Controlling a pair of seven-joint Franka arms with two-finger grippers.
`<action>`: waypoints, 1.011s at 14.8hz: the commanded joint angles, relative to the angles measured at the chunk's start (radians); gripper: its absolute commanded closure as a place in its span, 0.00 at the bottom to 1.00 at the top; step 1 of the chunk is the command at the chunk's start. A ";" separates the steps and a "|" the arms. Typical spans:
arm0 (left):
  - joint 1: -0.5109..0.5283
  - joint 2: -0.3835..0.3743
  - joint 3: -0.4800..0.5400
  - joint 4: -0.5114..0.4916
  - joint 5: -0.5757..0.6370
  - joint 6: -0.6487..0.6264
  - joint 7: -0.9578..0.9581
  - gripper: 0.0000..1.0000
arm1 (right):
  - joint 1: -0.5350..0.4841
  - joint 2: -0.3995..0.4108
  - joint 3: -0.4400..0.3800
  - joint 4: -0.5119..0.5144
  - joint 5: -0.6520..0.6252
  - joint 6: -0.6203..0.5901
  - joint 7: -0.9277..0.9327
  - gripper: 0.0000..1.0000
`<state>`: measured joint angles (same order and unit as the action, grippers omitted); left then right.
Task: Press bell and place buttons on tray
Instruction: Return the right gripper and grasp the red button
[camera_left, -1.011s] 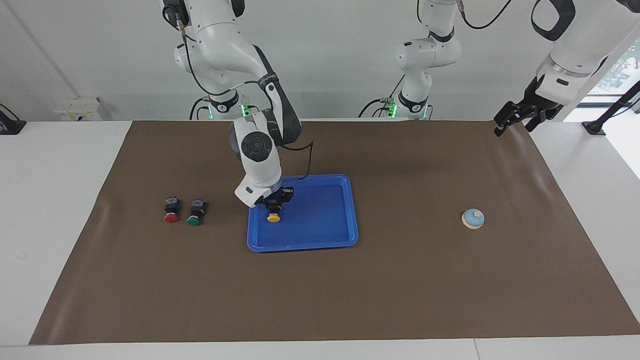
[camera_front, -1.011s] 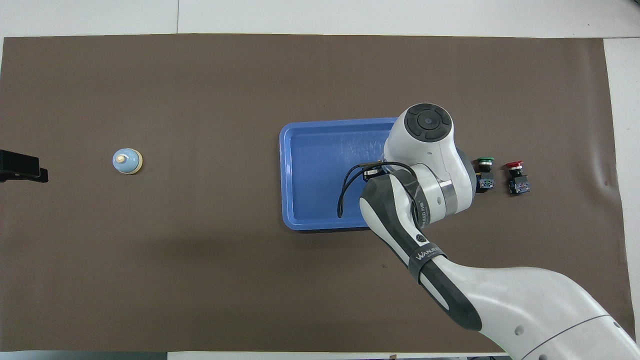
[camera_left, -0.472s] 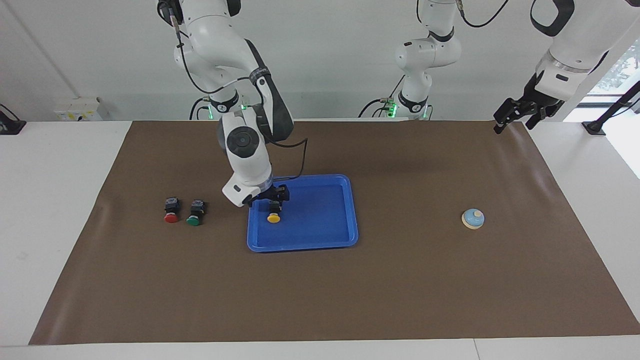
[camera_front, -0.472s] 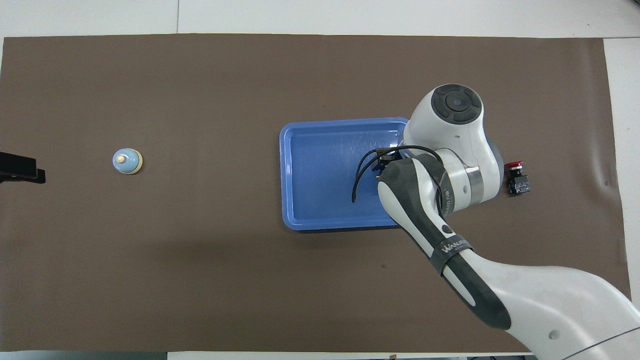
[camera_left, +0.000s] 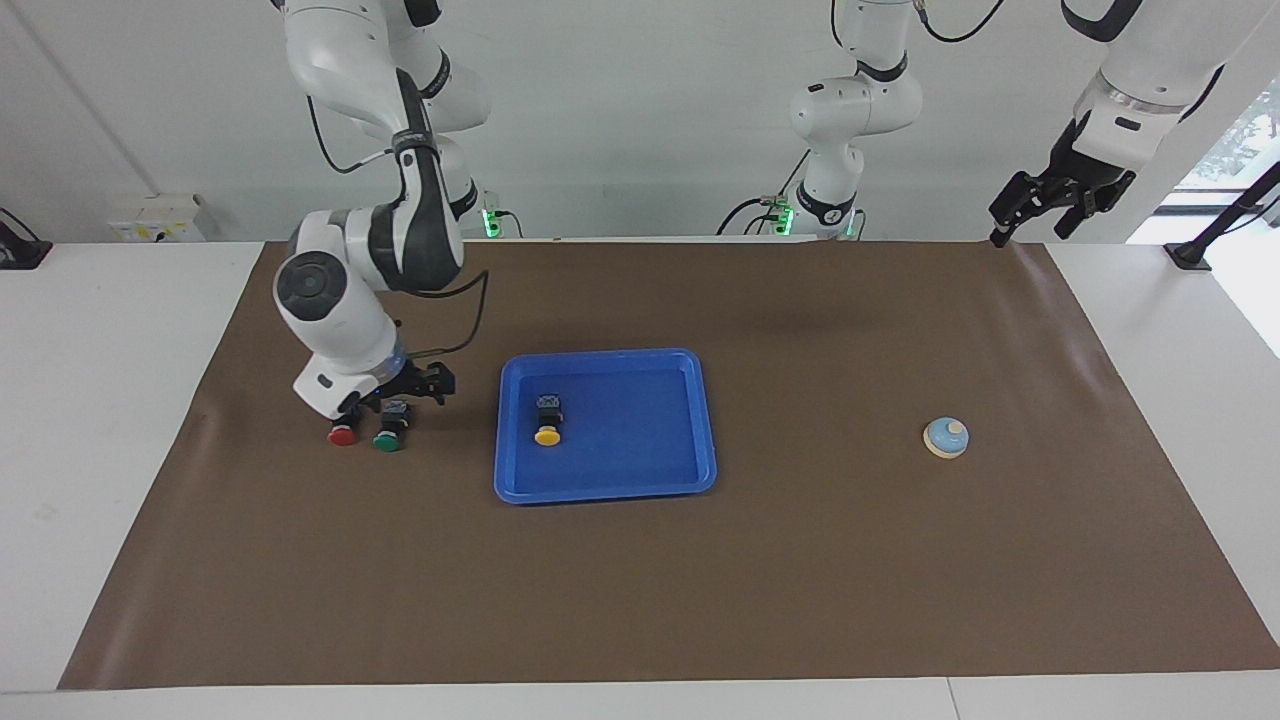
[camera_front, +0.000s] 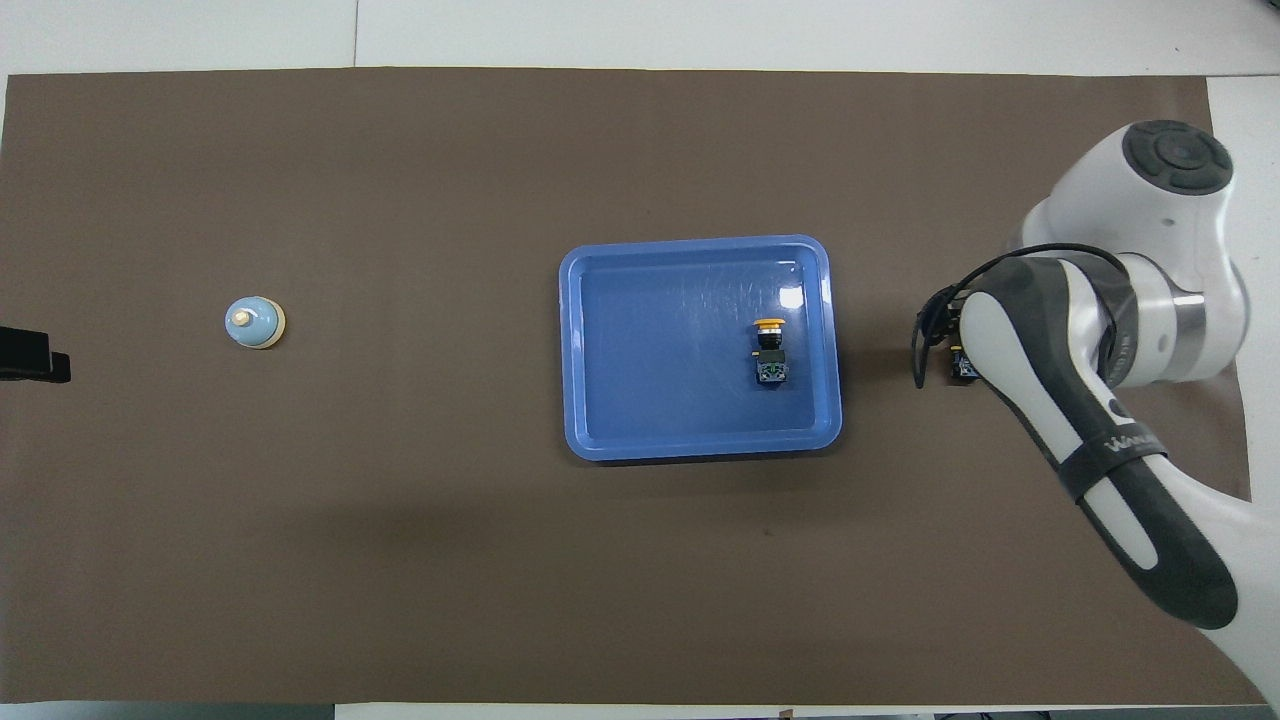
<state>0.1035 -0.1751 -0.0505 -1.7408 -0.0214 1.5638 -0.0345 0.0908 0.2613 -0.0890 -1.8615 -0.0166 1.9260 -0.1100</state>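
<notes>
The desk (camera_left: 120, 420) is white, with a big brown mat (camera_left: 800, 560) covering nearly all of it. In the facing view the blue tray (camera_left: 640, 480) lies on the mat a little left of the frame's centre, and the yellow button (camera_left: 547, 420) lies inside it on its side, close to the tray's left wall.

The right arm comes down from the upper left of that frame, and the right claw (camera_left: 410, 388) hangs low over the green button (camera_left: 390, 430) with its fingers spread and nothing between them. The red button (camera_left: 343, 434) sits just beside the green one, toward the frame's left edge, both on the mat, apart from the tray.

The left claw (camera_left: 1035, 205) waits up in the upper right corner of the frame, above the mat's corner, fingers spread and holding nothing.

The bell (camera_left: 946, 437) stands alone on the mat at the frame's right, well apart from the tray.
</notes>
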 joint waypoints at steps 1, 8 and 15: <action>-0.005 -0.017 0.000 -0.016 -0.003 0.001 0.010 0.00 | -0.087 -0.045 0.014 -0.079 -0.034 0.002 -0.040 0.00; -0.005 0.012 0.000 0.036 -0.003 -0.041 0.008 0.00 | -0.181 -0.073 0.014 -0.263 -0.034 0.263 -0.045 0.00; -0.008 0.032 0.001 0.055 -0.003 -0.056 0.008 0.00 | -0.204 -0.044 0.014 -0.268 -0.034 0.309 -0.080 0.16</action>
<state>0.1000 -0.1424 -0.0536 -1.7121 -0.0214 1.5347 -0.0337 -0.0895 0.2231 -0.0892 -2.1033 -0.0301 2.1922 -0.1668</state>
